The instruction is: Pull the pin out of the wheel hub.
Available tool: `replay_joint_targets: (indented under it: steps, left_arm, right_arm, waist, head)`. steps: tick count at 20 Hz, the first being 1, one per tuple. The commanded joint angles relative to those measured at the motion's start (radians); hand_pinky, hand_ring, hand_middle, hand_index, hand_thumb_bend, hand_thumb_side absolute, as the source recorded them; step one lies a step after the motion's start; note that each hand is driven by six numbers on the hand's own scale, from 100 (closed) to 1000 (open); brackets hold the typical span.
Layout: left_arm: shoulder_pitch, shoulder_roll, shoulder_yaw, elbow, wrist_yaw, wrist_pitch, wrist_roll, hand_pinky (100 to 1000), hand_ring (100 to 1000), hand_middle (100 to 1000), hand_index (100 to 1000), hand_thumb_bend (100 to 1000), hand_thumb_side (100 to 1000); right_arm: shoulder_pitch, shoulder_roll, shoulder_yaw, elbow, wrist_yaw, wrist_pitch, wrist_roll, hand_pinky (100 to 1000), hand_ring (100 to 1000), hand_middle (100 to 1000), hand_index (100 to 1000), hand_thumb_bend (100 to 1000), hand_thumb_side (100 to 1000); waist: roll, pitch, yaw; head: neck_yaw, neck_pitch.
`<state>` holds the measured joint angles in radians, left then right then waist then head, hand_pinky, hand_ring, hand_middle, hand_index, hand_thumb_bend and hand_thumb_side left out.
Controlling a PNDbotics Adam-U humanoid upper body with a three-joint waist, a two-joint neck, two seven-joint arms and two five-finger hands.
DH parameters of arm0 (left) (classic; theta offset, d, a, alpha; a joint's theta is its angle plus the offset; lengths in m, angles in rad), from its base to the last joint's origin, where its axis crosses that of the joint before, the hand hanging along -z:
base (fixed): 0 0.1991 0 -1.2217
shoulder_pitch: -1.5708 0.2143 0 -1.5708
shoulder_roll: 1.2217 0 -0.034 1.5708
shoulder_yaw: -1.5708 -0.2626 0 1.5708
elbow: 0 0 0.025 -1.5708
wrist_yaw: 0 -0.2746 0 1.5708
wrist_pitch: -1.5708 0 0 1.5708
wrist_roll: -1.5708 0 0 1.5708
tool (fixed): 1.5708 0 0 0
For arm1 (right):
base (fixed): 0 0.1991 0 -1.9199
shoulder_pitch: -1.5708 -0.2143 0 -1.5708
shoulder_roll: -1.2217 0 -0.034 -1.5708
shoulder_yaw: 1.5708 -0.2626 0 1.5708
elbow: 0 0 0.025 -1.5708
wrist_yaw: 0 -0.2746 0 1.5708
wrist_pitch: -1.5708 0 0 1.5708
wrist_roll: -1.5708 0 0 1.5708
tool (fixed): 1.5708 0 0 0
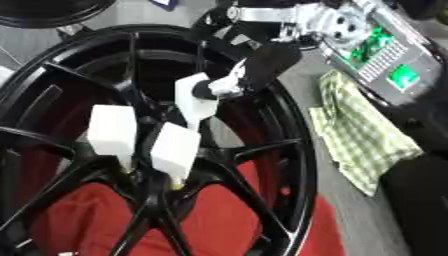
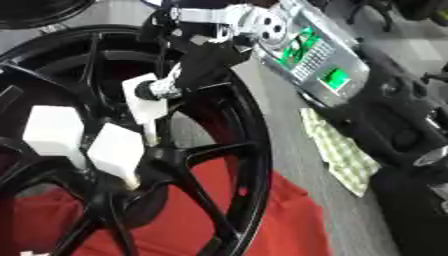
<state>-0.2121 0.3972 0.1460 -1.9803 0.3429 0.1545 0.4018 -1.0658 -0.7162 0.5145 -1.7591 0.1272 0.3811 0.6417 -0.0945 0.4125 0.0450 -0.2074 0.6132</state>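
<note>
Here, the robot's right hand (image 1: 262, 62) reaches down from the upper right over a black spoked wheel (image 1: 293, 150), one dark fingertip against a white block-headed pin (image 1: 194, 97) that sits above the hub. Two more white block-topped pins (image 1: 112, 130) (image 1: 175, 150) stand in the hub (image 1: 157, 185) at the meeting of the spokes. Red cloth (image 1: 219, 220) lies beneath the wheel, and a green checked cloth (image 1: 359, 135) lies to the right.

A red cloth (image 1: 219, 220) lies under things; a green checked cloth (image 1: 359, 135) lies right
</note>
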Motion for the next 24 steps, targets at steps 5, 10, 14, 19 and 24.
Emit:
replay_joint_targets:
  steps: [5,10,14,19,24]
  left_arm:
    - [-0.008,0.022,0.007,-0.020,0.004,0.002,-0.002,736,698,588,664,100,816]
    - [-0.008,0.021,0.008,-0.020,0.004,0.002,-0.002,737,698,588,664,100,816]
    - [-0.008,0.020,0.008,-0.020,0.005,0.003,-0.002,737,698,588,664,100,817]
    - [-0.008,0.018,0.008,-0.020,0.006,0.003,-0.002,738,698,588,664,100,818]
    - [-0.008,0.016,0.007,-0.020,0.006,0.003,-0.003,738,698,588,664,100,819]
  right_arm:
    - [-0.013,-0.025,-0.017,-0.028,-0.115,-0.073,0.048,909,974,863,879,460,435]
    - [-0.010,-0.032,-0.015,-0.036,-0.188,-0.098,0.066,904,967,850,872,446,412]
    - [-0.007,-0.036,-0.012,-0.035,-0.205,-0.104,0.073,904,967,851,872,452,391]
    - [-0.005,-0.035,-0.012,-0.019,-0.190,-0.115,0.065,906,971,856,875,447,367]
    - [-0.005,-0.034,-0.021,-0.005,-0.170,-0.128,0.047,908,973,857,877,448,353]
  waist:
    - [0.002,-0.025,0.002]
    - [0.000,-0.026,0.003]
    - [0.000,-0.025,0.005]
    - [0.000,-0.024,0.007]
    - [0.000,-0.021,0.007]
  head:
    - [-0.002,-0.006]
    - [-0.001,-0.005]
    - [0.000,-0.007]
    - [-0.002,-0.008]
    - [-0.002,-0.010]
